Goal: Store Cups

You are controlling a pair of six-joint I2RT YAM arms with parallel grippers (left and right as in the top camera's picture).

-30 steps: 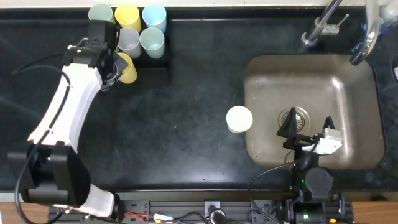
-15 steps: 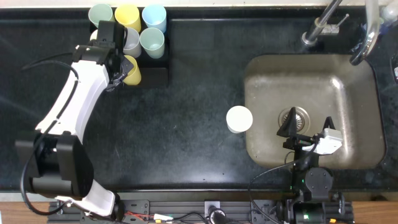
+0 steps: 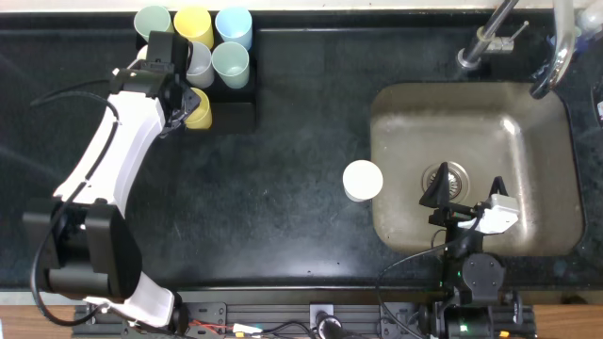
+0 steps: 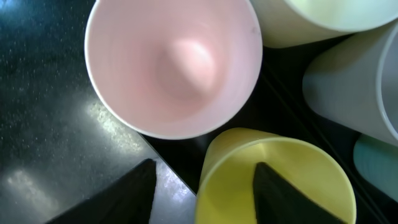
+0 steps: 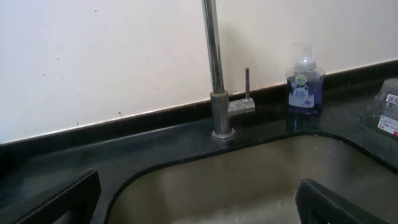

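The left gripper (image 4: 204, 167) is open around the yellow cup's rim, apparently just beside the pink cup (image 4: 174, 62). The right gripper (image 5: 199, 185) hangs over the sink (image 5: 249, 165) — fingers spread.

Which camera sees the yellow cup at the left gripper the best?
The left wrist view. The yellow cup is close up there, open rim facing the camera, and the left end effector straddles its wall, one finger inside and one outside. The top view shows part of it beside the arm. The right wrist view faces the faucet instead.

packed cups (image 3: 231, 64) block rack (image 3: 239, 116), counter (image 3: 283, 235) open (middle)
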